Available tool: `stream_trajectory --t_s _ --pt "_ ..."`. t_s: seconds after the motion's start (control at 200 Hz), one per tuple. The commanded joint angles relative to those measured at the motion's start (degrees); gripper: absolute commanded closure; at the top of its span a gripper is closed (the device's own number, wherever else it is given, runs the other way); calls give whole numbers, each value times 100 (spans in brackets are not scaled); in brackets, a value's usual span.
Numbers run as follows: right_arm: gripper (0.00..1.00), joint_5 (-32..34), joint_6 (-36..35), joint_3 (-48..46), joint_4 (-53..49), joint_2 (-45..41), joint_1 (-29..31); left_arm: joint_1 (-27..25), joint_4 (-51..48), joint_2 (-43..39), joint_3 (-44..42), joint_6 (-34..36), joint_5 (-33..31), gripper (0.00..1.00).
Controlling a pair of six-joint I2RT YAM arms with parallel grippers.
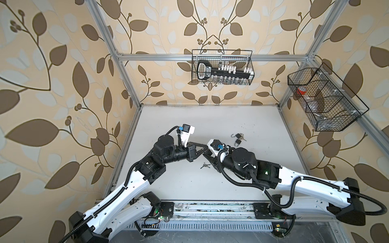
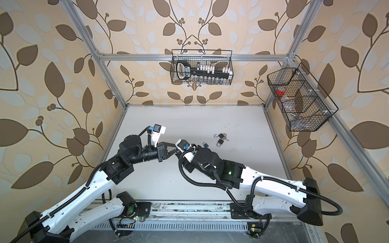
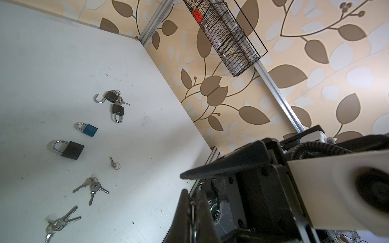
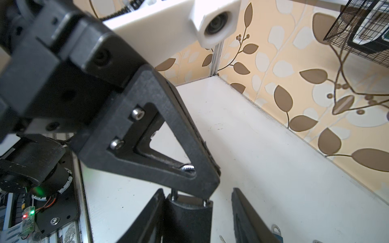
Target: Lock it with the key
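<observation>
My left gripper point(image 3: 192, 202) is shut on a thin steel shackle point(image 4: 188, 168), seen edge-on between its pads. Under that shackle hangs a black padlock point(image 4: 187, 218), held above the white table point(image 1: 210, 117). My right gripper point(image 4: 196, 191) stands open around the lock's body: one finger touches its side, the other finger point(image 4: 248, 218) is apart from it. In both top views the two grippers meet mid-table point(image 1: 205, 152) point(image 2: 175, 150), and the held lock is hidden there. Loose keys point(image 3: 91, 187) point(image 1: 205, 166) lie on the table. The held lock's keyhole is hidden.
On the table lie another black padlock point(image 3: 70, 149), a blue padlock point(image 3: 89, 128) point(image 2: 205, 144), two small dark padlocks point(image 1: 239, 138), one with its shackle open, a single key point(image 3: 114, 163) and two key bunches point(image 3: 61, 221). Wire baskets hang on the back wall point(image 1: 222, 67) and the right wall point(image 1: 324, 98).
</observation>
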Motion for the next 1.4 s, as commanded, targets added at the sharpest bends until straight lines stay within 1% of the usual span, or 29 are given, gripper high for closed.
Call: stream_trajectory --t_s 0.0,0.28,0.38,0.705,0.875,1.1,1.18,1.245,1.32,1.37,1.4 --pt "47 329 -136 193 -184 53 -8 -63 162 -113 218 83 86 100" --pt "42 194 -94 218 -276 158 -2 -68 176 -142 192 55 35 100" --pt "42 152 -47 203 -249 159 1 -62 180 -162 192 52 12 100" --pt "52 97 22 98 -66 12 1 -69 188 -178 140 24 -19 100" --pt "61 10 55 48 -24 -51 1 -70 192 -156 148 22 -33 100" --pt "88 -106 118 -68 82 -196 1 -63 70 -107 220 71 -104 100" --pt "95 35 175 -166 140 -331 1 -68 -29 -133 302 170 -169 78" --pt "99 133 224 -288 196 -470 -8 -69 -299 -195 441 275 -405 67" --pt "100 232 274 -428 189 -627 -30 -67 -669 -268 572 422 -875 43" --pt "100 309 341 -533 162 -728 -45 -68 -961 -315 673 505 -1264 33" --pt "100 325 383 -595 147 -766 -58 -69 -1125 -335 704 534 -1491 31"
